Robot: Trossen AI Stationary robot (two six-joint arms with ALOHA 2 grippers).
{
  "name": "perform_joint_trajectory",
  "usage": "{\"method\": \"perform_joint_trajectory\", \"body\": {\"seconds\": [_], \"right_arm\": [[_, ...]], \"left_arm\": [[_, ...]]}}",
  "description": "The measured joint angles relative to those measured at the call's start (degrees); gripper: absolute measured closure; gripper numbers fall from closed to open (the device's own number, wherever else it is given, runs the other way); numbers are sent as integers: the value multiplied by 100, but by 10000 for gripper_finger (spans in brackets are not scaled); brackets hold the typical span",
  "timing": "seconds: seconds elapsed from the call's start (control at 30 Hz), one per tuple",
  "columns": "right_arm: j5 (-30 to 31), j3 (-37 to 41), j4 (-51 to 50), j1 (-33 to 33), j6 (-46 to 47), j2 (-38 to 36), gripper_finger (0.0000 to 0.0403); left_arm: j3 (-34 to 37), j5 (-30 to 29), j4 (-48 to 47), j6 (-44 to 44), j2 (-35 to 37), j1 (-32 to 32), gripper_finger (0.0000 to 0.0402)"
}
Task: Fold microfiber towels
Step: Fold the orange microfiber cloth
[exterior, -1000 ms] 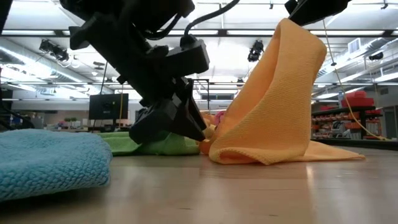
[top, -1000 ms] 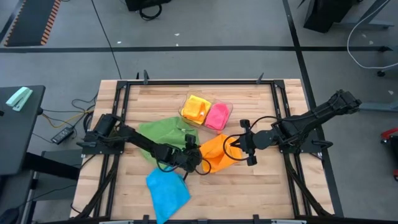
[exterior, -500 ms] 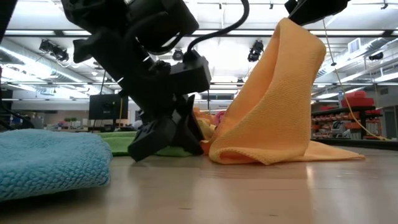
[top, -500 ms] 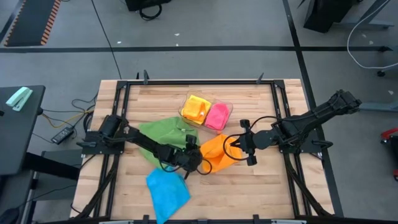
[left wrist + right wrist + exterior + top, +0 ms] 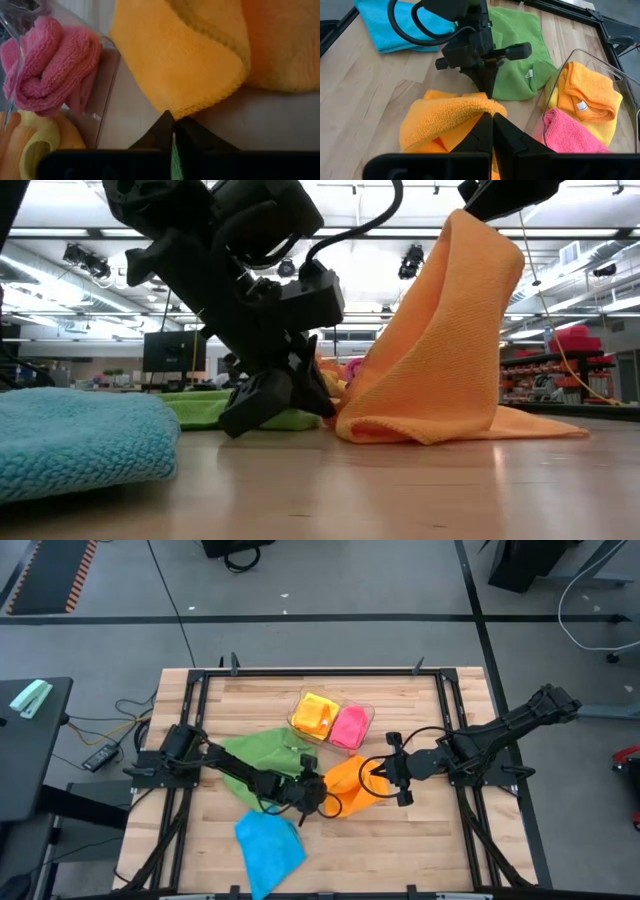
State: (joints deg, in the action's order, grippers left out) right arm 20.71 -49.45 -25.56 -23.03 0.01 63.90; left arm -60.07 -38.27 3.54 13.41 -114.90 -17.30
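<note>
An orange towel lies mid-table, one side raised and its lower folds on the wood. My right gripper is shut on the raised edge. My left gripper is low at the towel's left corner, its fingers shut there. A green towel lies spread flat under the left arm, and a blue towel lies bunched near the front edge. A clear tray at the back holds a folded yellow-orange towel and a pink towel. My left gripper has its fingertips closed at the hemmed corner of the orange towel. It slants down from the table's left side. Only the very edge reaches the tips, and that corner rests on the table. My right gripper pinches the towel's raised edge between its two fingers, slanting down from the table's right. The cloth hangs slack below it, and its lower fold lies on the table.
The tray stands just behind the orange towel, close to both grippers. A black metal frame runs round the table. Bare wood shows at the front right.
My left gripper has sunk a little toward the table and edged up to the orange towel's corner. The towel and my right gripper have kept still.
</note>
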Motion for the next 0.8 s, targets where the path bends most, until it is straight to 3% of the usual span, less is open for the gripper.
{"method": "perform_joint_trajectory", "body": {"seconds": [0.33, 0.63, 0.8], "right_arm": [[2, 0, -46, 2, -50, 0, 393], [46, -17, 191, -15, -151, -72, 393], [95, -66, 248, -190, -149, -146, 393]], "left_arm": [[10, -389, -757, -413, 864, -408, 391], [8, -397, -750, -1044, 1554, -710, 377], [8, -392, -724, -1363, 1788, -790, 392]]}}
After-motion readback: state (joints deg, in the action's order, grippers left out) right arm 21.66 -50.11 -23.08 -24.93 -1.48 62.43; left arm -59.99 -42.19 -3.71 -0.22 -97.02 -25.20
